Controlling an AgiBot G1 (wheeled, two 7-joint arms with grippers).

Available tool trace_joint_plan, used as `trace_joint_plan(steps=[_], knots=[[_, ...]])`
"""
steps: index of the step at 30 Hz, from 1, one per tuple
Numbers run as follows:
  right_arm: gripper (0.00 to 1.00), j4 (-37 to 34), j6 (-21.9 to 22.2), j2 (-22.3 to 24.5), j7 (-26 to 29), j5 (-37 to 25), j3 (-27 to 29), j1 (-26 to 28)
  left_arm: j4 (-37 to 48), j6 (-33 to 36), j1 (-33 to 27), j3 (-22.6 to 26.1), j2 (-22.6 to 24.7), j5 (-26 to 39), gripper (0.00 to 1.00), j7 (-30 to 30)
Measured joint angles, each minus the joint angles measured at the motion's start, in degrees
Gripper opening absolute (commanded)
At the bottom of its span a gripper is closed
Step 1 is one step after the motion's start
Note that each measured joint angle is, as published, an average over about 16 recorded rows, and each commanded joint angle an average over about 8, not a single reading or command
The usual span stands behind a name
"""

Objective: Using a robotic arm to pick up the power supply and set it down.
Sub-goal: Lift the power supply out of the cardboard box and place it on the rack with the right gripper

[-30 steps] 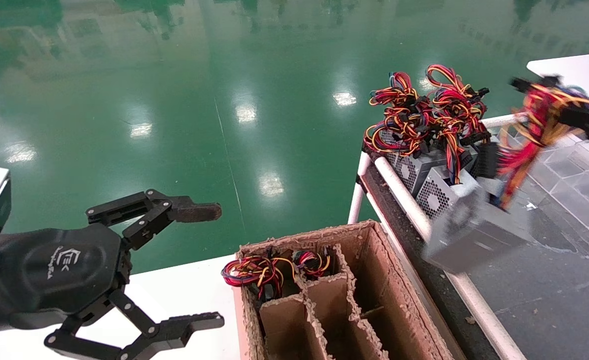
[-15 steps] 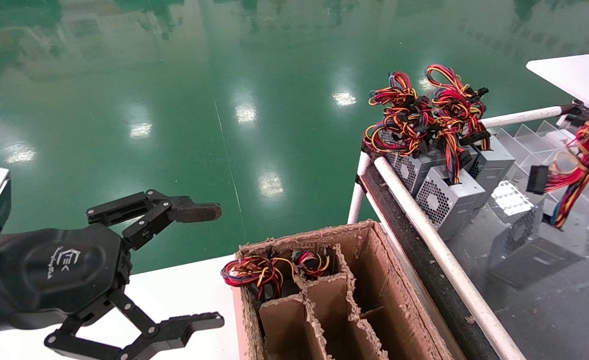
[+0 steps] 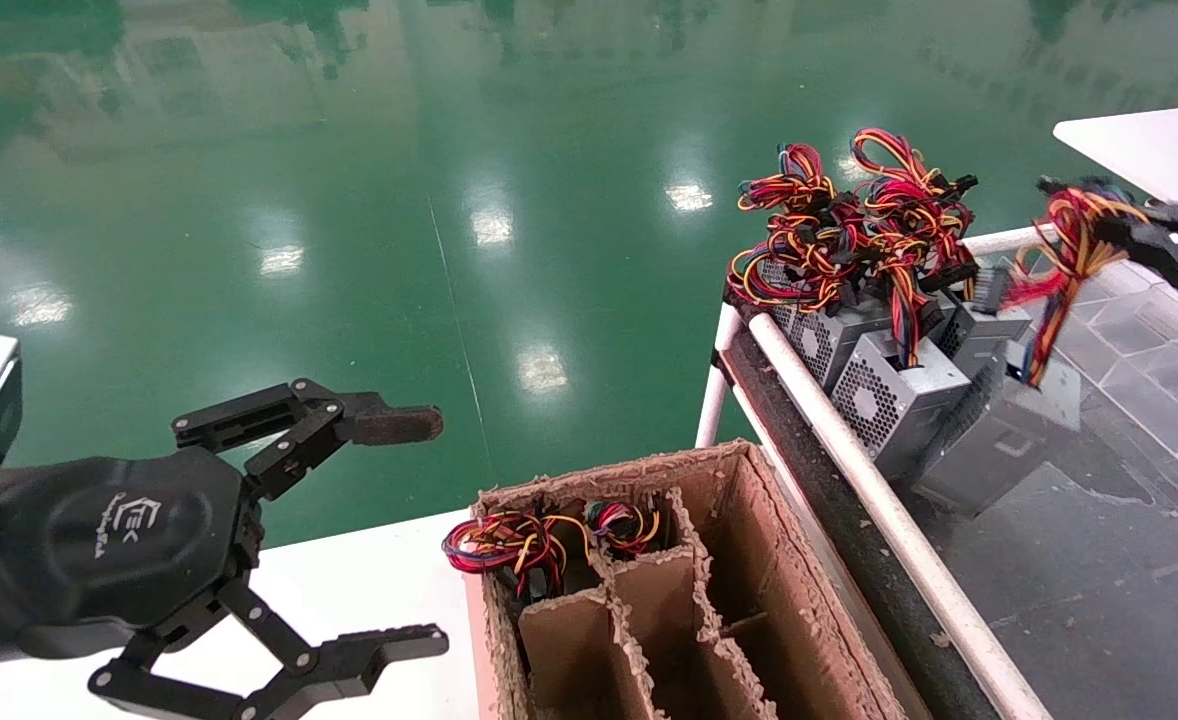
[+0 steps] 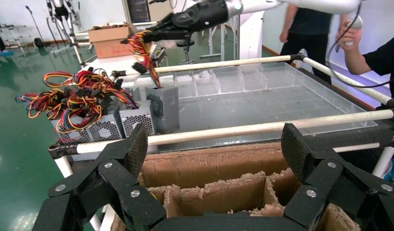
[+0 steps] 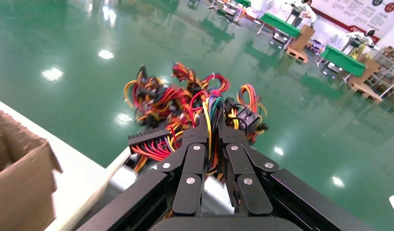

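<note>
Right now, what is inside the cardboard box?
The cardboard box holds dividers. Two wire bundles show in its far-left cells; the units beneath are hidden. The other cells' bottoms are out of sight.

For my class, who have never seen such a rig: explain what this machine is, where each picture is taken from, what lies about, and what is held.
This is a robot with two arms, each ending in a black gripper. One picture looks down from its head; the other two come from cameras on its wrists.

The right gripper, far right in the head view, is shut on the coloured wires of a grey power supply, which hangs tilted from them beside the others. The left gripper hovers open near a cardboard box, idle.

More power supplies with tangled wires stand on a white-railed cart. The box has dividers, and two wire bundles show in its far compartments.
</note>
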Motion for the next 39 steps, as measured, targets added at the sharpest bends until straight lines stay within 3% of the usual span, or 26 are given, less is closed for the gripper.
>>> trace_joint_plan(steps=[11, 27, 28, 35, 36, 39], knots=[[0.0, -12.9, -4.46, -8.79, -1.61, -7.54, -3.48, 10.34, 0.0, -0.01, -0.01, 0.03, -0.01, -0.02, 1.0, 0.01], [0.02, -25.33, -5.8, -16.75, -6.37, -11.01, -5.39, 16.55, 0.0, -0.03, -0.01, 0.06, -0.03, -0.04, 1.0, 0.03], [0.08, -25.81, -5.79, -17.04, -6.56, -11.11, -5.45, 16.7, 0.0, -0.03, -0.02, 0.07, -0.03, -0.05, 1.0, 0.03], [0.94, -28.36, -6.67, -18.19, -7.52, -11.48, -5.69, 17.14, 0.0, -0.04, -0.02, 0.08, -0.03, -0.06, 1.0, 0.04], [1.0, -28.6, -7.01, -18.25, -7.6, -11.5, -5.71, 17.15, 0.0, -0.04, -0.02, 0.09, -0.03, -0.06, 1.0, 0.04], [1.0, -29.18, -8.25, -18.3, -7.81, -11.54, -5.77, 17.17, 0.0, -0.04, -0.02, 0.09, -0.04, -0.06, 1.0, 0.05]])
